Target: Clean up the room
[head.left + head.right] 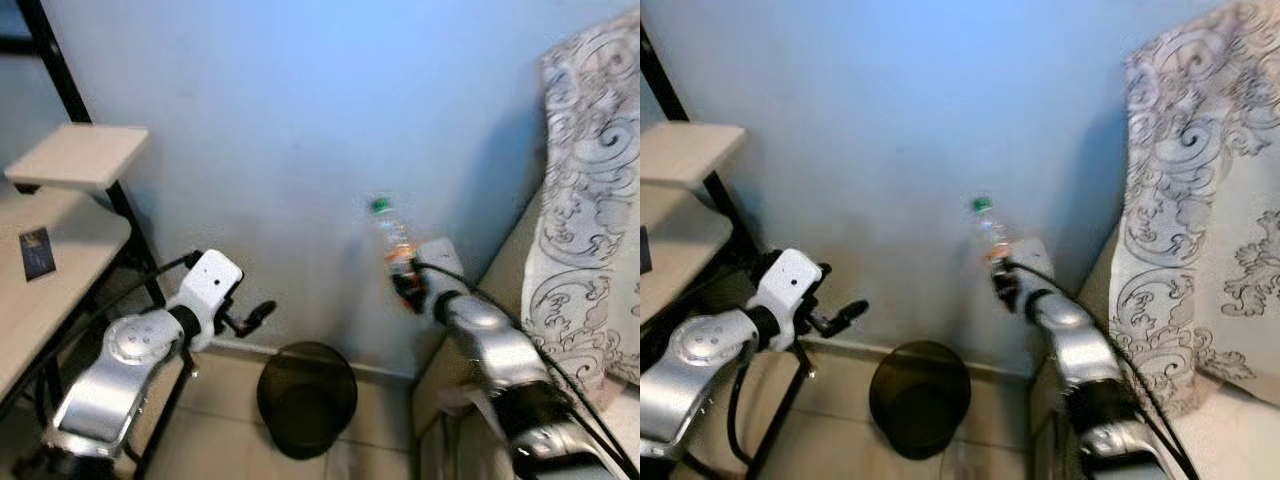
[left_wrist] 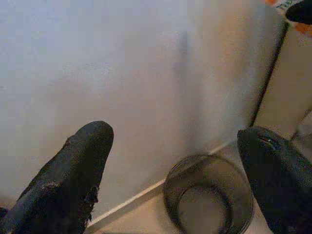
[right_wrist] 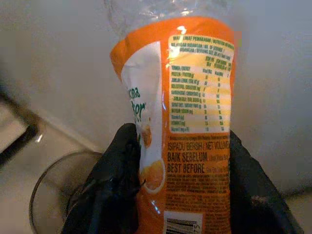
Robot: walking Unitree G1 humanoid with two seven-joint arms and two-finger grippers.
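**Bottle held up by the wall, bin on the floor below**

Wall: pale blue, plain, spans the whole width ahead. A white skirting strip runs along its foot where it meets the tiled floor.

Right side: a patterned cloth with grey scrolls hangs over beige furniture whose edge comes close to the right arm. Little open room on that side.

Left side: a shelf unit with pale boards on a black frame. A small dark card lies on the lower board. One black upright stands just behind the left arm.

Between the two: a strip of open floor against the wall. A black mesh bin stands there, close to the skirting, mouth up.

Right hand: raised in front of the wall, above and to the right of the bin. It is closed around a clear plastic bottle with a green cap and an orange label, held roughly upright, cap uppermost.

Left hand: held out low, left of the bin, above rim level, holding nothing, fingers spread wide.

View differences:
- Right wrist view: label print is readable in part, "BEST BEFORE" among it; a black finger presses each side of the label; the bin rim sits below and to one side.
- Left wrist view: bin mouth lies between the two fingertips, and the wall–floor seam is seen.
- Head views: give the cap, shelf unit and cloth.
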